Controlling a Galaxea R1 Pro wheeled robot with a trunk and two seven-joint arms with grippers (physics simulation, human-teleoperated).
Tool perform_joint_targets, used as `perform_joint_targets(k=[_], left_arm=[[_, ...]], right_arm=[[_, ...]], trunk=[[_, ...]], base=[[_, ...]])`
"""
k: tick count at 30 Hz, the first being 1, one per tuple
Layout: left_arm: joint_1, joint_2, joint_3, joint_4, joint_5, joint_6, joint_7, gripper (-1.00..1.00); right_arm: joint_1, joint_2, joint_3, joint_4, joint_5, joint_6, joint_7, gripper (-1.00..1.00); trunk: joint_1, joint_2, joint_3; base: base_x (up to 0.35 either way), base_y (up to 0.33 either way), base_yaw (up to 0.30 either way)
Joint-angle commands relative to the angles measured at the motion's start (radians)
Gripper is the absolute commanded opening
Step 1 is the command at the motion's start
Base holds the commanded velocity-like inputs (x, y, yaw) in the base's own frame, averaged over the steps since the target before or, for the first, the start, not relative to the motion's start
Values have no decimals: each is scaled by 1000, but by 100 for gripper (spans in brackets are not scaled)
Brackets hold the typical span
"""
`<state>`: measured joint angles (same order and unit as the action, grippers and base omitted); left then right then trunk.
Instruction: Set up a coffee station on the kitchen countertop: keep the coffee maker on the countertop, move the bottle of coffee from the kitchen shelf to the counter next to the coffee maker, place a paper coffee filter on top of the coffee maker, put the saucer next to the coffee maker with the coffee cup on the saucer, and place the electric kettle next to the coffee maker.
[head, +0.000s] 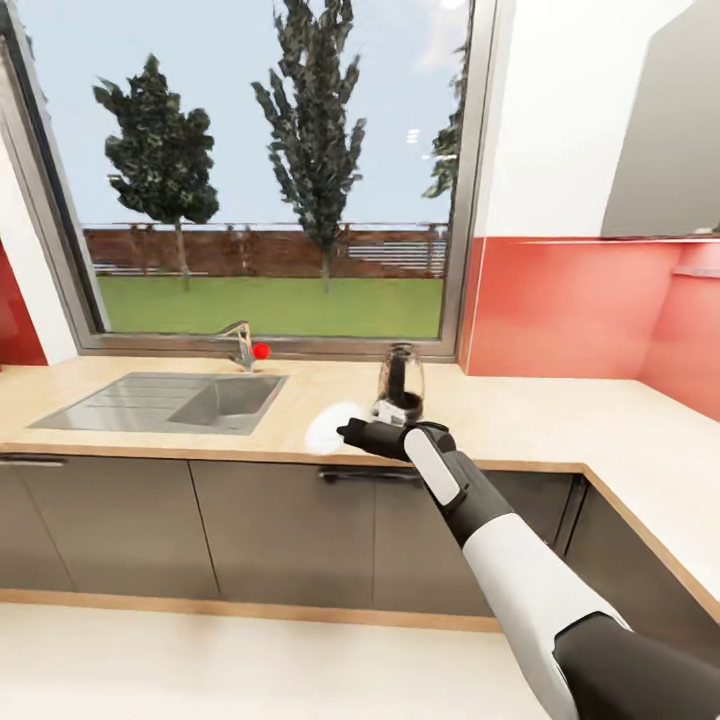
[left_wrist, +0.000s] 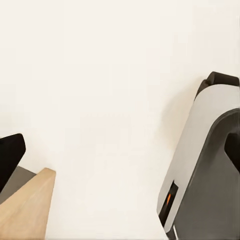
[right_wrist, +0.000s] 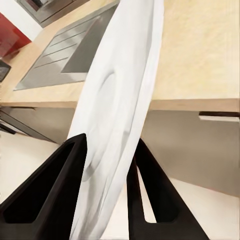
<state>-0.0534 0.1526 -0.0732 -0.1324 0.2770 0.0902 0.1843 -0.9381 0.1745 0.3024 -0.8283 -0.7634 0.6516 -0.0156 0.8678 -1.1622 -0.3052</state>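
1. currently mid-transfer of the saucer (right_wrist: 117, 115): pinched on edge between both fingers of the right gripper (head: 347, 433), plate held near vertical, just over the front edge of the countertop (head: 560, 420)
2. in the head view, saucer reads as a white blur just beside the gripper tip, in front of and slightly left of the electric kettle (head: 401, 385)
3. electric kettle standing on the countertop near the window corner, right of the sink (head: 150, 405) — coffee maker not in view here
4. saucer not yet set down; judged next: lower flat onto bare counter beside the machine, then release
5. bottle of coffee, paper filter, cup: none seen on the counter here, so judged still to do
6. left gripper (left_wrist: 120, 160): black finger tips at both frame edges, wide apart, nothing between them, facing the pale floor
7. overall: early, roughly one of five items settled
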Motion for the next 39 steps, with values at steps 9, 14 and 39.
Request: perform_joint_targets(k=[9,14,39], left_arm=[[0,0,-10,-3,9,12,0,100],[0,1,-9,-4,10,15,-7,100],[0,0,-4,-3,11,14,4,100]], right_arm=[[0,0,6,0,-7,3,-4,-100],[2,0,7,0,-7,3,-3,-100],[5,0,29,-2,-8,2,2,-100]], trunk=[[0,-1,-13],[0,-1,-20],[0,-1,-29]], base=[[0,0,172],[0,0,165],[90,247,44]])
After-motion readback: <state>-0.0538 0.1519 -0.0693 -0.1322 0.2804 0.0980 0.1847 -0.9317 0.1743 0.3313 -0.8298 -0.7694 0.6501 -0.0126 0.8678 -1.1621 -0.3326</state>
